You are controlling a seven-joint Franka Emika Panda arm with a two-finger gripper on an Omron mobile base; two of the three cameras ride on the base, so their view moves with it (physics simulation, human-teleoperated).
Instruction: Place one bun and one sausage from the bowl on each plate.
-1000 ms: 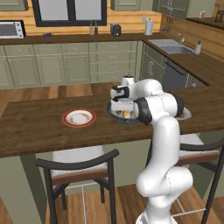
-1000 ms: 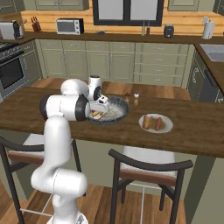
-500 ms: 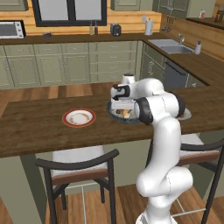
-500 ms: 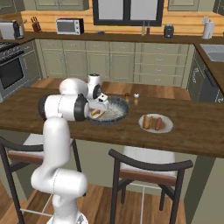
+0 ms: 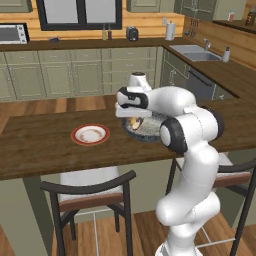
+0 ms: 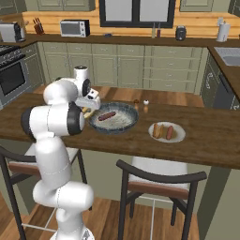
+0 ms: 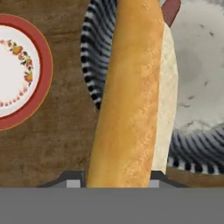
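One bun [image 7: 131, 96] is sitting clamped in our gripper [image 7: 116, 177] above the bowl [image 5: 150, 131] rim, long axis running straight out from the jaws; we are judging the empty plate [image 5: 90, 134] lies left of the bowl.

jaws now closed on the bun [image 7: 131, 100], bun raised slightly above the bowl [image 7: 199, 144]

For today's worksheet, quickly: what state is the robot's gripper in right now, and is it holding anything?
Gripper: closed on a bun, held over the rim of the bowl.
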